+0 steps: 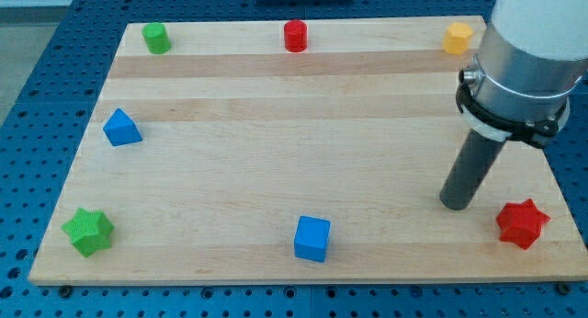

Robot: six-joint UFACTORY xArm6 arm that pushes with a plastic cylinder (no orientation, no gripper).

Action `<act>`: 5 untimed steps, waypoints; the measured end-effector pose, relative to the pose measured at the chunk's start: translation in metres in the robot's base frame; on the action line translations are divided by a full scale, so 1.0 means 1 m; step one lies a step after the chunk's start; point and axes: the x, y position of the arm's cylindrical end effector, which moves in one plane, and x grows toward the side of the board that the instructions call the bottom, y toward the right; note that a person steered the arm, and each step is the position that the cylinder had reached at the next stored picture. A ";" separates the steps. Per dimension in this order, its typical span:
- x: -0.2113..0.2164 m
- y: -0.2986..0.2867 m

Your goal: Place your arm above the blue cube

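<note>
The blue cube (311, 238) sits near the view's bottom edge of the wooden board (276, 125), about the middle. My tip (455, 206) rests on the board well to the view's right of the cube and slightly higher in the view. The rod rises up and to the right into the grey arm body (528, 61). A red star block (523, 222) lies just right of and below the tip, apart from it.
A blue triangular block (121, 128) lies at the left. A green star (88, 231) is at the bottom left. A green cylinder (155, 38), a red cylinder (295, 35) and a yellow block (457, 38) line the top edge.
</note>
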 end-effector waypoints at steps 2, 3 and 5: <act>0.000 -0.008; 0.000 -0.013; 0.000 -0.022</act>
